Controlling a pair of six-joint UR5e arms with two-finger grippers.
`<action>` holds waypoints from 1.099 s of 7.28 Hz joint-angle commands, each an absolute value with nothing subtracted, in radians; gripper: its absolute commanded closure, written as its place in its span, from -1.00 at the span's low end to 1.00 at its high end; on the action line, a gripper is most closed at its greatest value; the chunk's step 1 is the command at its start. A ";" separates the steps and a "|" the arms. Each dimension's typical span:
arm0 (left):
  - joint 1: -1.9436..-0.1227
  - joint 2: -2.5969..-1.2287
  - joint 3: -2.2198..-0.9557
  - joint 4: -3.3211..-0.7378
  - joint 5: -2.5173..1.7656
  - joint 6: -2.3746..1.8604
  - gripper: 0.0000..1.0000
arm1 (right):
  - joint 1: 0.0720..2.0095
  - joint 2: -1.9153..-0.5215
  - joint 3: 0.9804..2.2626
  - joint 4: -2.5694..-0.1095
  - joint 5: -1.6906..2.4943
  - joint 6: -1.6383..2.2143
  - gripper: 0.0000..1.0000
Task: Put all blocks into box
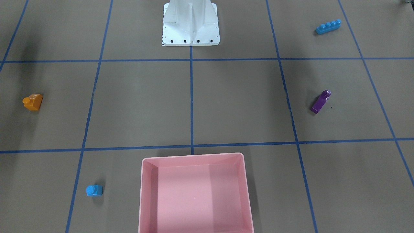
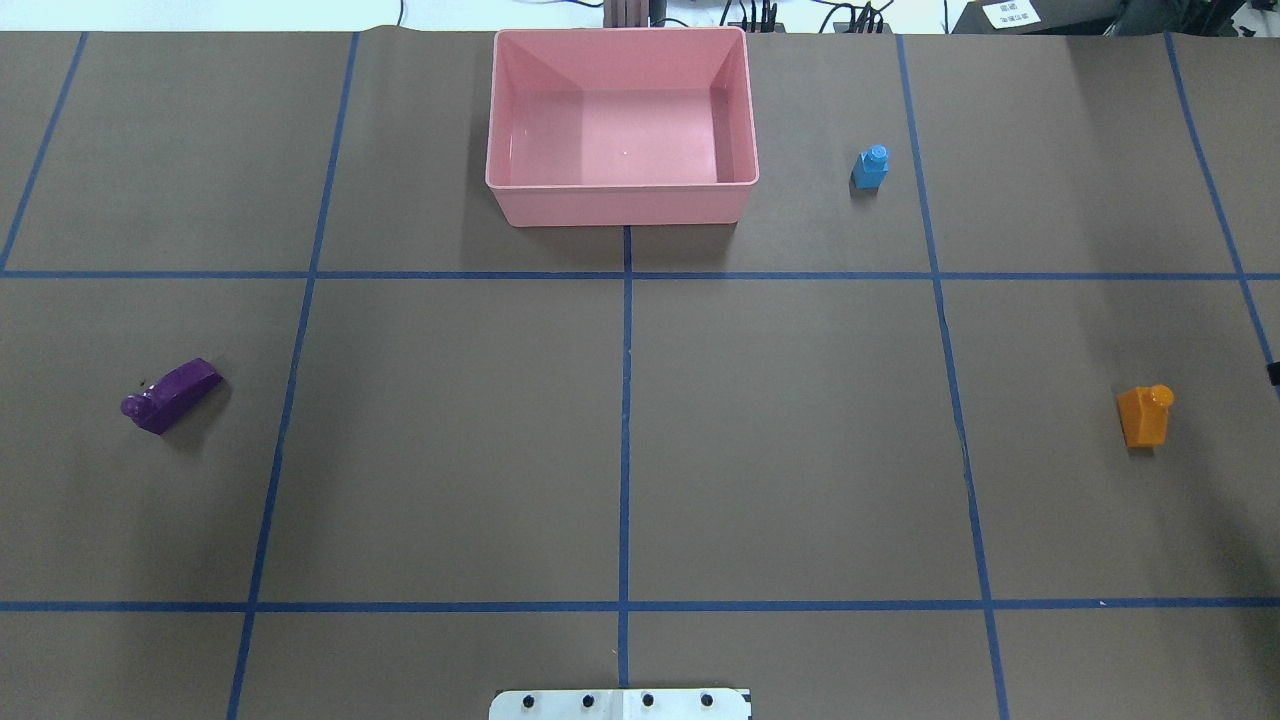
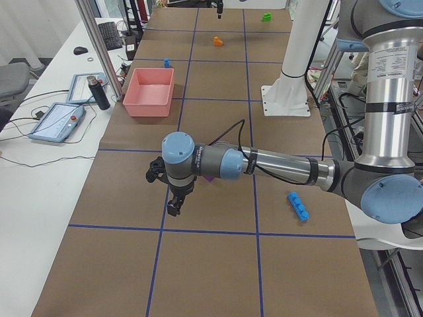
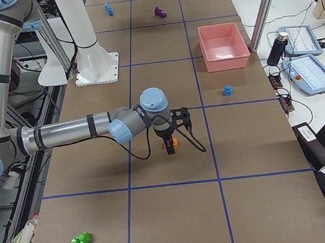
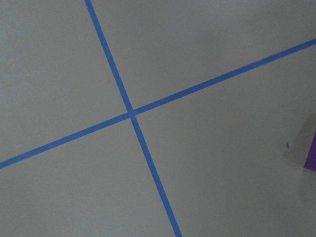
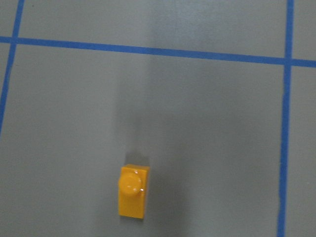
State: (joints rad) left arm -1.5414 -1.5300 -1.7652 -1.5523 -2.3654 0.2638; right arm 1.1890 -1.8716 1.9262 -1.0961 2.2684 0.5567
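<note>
The pink box [image 2: 620, 208] stands empty at the table's far middle. The orange brick [image 2: 1143, 415] lies at the right, the small light-blue brick [image 2: 871, 167] right of the box, and the purple brick [image 2: 172, 395] at the left. The long blue brick [image 1: 328, 26] lies near the base on the left side. The green brick [image 4: 81, 240] lies at the table's right end. My left gripper [image 3: 173, 205] hovers beside the purple brick. My right gripper [image 4: 170, 148] hovers over the orange brick [image 6: 133, 191]. I cannot tell whether either is open or shut.
The white pedestal base [image 1: 190, 29] stands at the robot's edge of the table. Blue tape lines [image 2: 625, 440] grid the brown mat. A side table with tablets [image 3: 58, 122] and a dark bottle [image 3: 99, 92] runs along the far edge.
</note>
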 commanded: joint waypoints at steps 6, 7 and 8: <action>-1.540 -1.525 -1.766 -1.565 -2.372 0.264 -1.00 | 0.884 -1.792 1.781 -0.977 2.011 0.853 -0.99; -1.540 -1.525 -1.766 -1.565 -2.372 0.264 -1.00 | 0.884 -1.792 1.755 -0.942 2.013 0.854 -0.97; -1.540 -1.523 -1.766 -1.565 -2.372 0.264 -1.00 | 0.881 -1.792 1.706 -0.857 2.014 0.865 -0.83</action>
